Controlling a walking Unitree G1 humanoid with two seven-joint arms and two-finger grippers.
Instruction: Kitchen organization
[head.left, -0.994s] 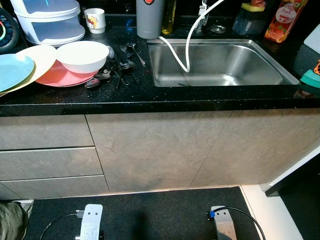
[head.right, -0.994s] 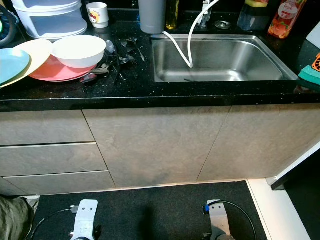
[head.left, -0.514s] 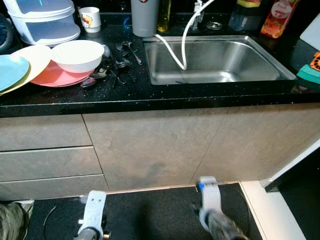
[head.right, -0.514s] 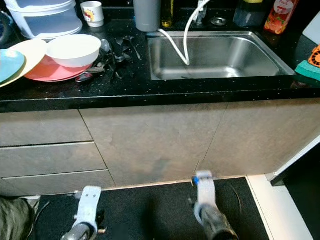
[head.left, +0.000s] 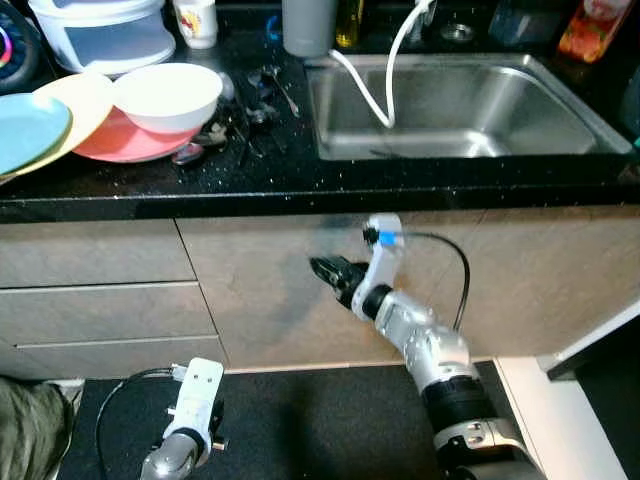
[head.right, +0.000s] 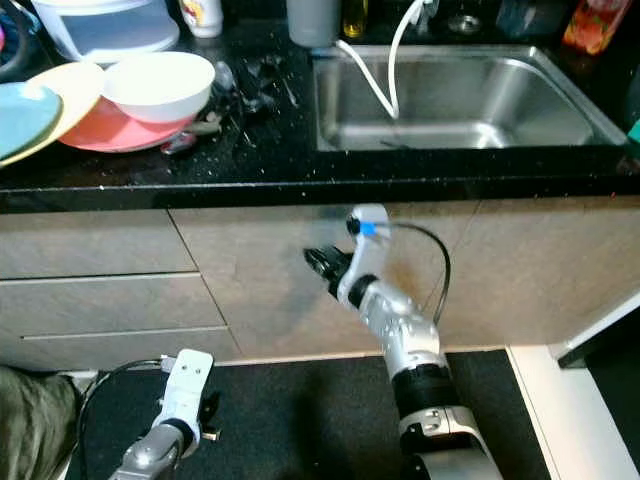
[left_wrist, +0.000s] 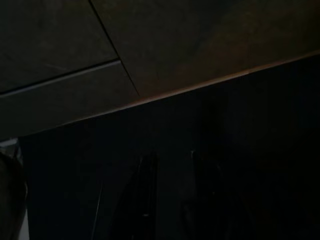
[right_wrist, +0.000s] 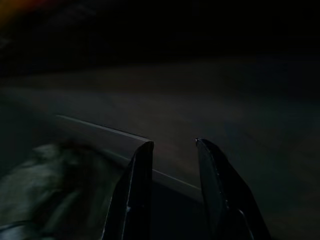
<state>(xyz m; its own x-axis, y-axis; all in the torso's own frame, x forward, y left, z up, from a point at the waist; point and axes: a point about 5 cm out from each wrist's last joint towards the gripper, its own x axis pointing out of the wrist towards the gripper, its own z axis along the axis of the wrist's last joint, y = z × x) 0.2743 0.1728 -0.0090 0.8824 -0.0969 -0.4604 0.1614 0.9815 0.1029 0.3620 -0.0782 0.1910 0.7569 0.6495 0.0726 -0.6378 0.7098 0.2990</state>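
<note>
The black speckled counter (head.left: 300, 180) runs across the top of the head views, and it is crowded on the left. A white bowl (head.left: 167, 95) sits on a pink plate (head.left: 120, 146), with a pale yellow plate (head.left: 78, 98) and a light blue plate (head.left: 25, 130) overlapping beside it. Dark cutlery (head.left: 250, 115) lies scattered between the bowl and the steel sink (head.left: 460, 105). A white hose (head.left: 385, 75) loops down into the basin. Behind the plates stand a white lidded container (head.left: 105, 35) and a small mug (head.left: 196, 18); a grey canister (head.left: 308, 25) stands at the sink's back corner.

Below, the grey cabinet front (head.left: 270, 290) is shut, drawers stacked to its left.

The right gripper (head.left: 330, 272) is up in front of that cabinet door, pointing left. Its two black fingers (right_wrist: 137, 195) stand a narrow gap apart in the wrist view, with nothing between them, touching nothing that I can make out.

The left gripper (left_wrist: 167, 200) hangs low over the dark floor mat (head.left: 300, 420), fingers slightly parted, nothing held.
</note>
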